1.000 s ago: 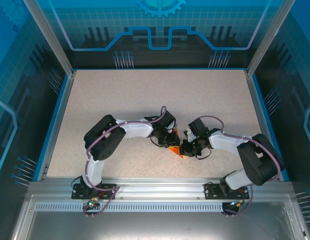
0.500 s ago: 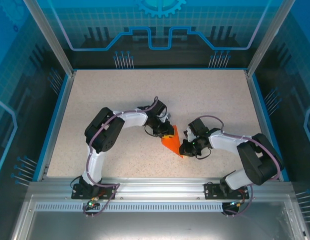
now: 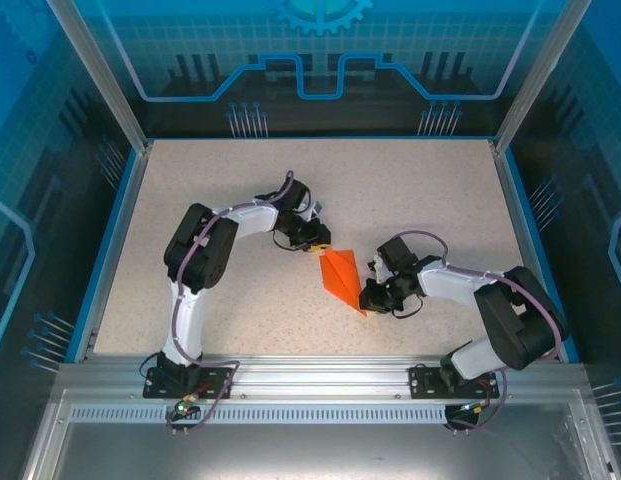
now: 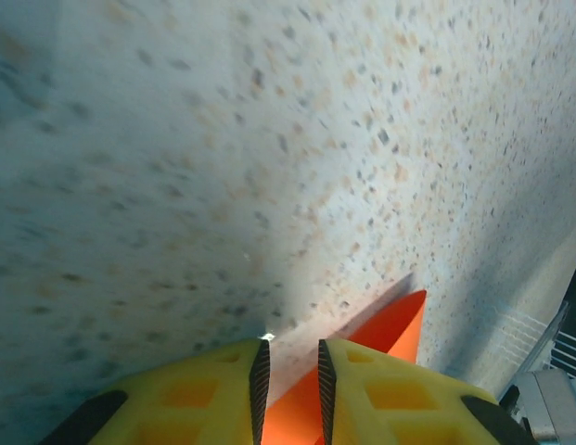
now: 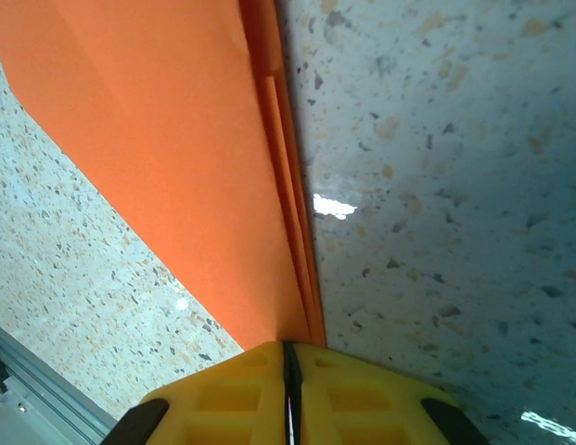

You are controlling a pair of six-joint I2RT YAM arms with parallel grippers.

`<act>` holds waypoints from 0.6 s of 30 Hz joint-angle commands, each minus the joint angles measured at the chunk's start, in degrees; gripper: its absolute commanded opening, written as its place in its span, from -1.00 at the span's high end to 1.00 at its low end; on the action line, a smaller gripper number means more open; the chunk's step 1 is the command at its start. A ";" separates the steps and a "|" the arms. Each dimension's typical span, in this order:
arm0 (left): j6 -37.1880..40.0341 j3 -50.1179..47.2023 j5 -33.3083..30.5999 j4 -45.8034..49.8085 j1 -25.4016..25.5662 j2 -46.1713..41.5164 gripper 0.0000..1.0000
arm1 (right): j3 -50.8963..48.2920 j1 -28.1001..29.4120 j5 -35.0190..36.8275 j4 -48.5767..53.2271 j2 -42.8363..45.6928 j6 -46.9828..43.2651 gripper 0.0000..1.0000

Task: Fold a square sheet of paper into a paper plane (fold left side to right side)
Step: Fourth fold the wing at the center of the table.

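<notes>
The square sheet of paper (image 3: 342, 280), bright orange, lies folded into a narrow pointed shape at the middle of the table. My right gripper (image 3: 368, 296) sits at its near right end, and the right wrist view shows that gripper (image 5: 288, 345) shut on the paper (image 5: 176, 139) where the stacked folded layers run into the jaws. My left gripper (image 3: 320, 243) is just off the paper's far tip. In the left wrist view it (image 4: 289, 341) stands open by a narrow gap, the orange paper (image 4: 399, 324) lying on the table behind the fingers, not pinched.
The speckled tabletop (image 3: 240, 180) has a raised blue rim on its far, left and right sides. An aluminium rail (image 3: 310, 375) with both arm bases runs along the near edge. Both arms' elbows bend over the table's near half.
My left arm has drawn back up and to the left, off the paper, uncovering the folded orange shape. Its jaws have parted slightly. The right gripper has stayed put on the paper.
</notes>
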State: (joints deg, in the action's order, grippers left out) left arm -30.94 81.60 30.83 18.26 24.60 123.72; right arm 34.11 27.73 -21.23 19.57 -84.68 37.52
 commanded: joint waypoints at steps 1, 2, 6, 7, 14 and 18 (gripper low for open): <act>2.28 1.29 -2.68 0.83 -2.15 0.11 0.45 | -3.52 0.64 5.91 12.37 -1.35 -0.19 0.79; 2.29 1.36 -2.34 1.06 -2.47 -0.61 0.44 | -3.52 0.59 5.37 11.66 -0.83 -0.41 0.78; 2.49 1.00 -2.45 1.94 -3.56 -5.78 0.34 | -2.33 0.63 2.81 8.97 2.98 -1.24 0.68; 2.55 0.27 -2.89 2.04 -3.68 -7.70 0.31 | -1.68 0.63 2.65 8.69 4.78 -1.74 0.62; -1.53 -12.42 -5.17 -2.01 -3.79 -22.99 0.08 | 3.47 -3.03 6.50 13.18 16.86 -7.68 0.07; -7.04 -22.33 -4.57 -8.15 -1.76 -29.60 0.02 | 4.23 -8.00 1.95 11.12 18.34 -11.12 -0.08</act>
State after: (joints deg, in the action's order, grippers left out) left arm -33.56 64.47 26.55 13.56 21.26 95.96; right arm 37.06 22.31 -17.34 29.12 -66.89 30.13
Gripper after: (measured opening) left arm 0.489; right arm 0.536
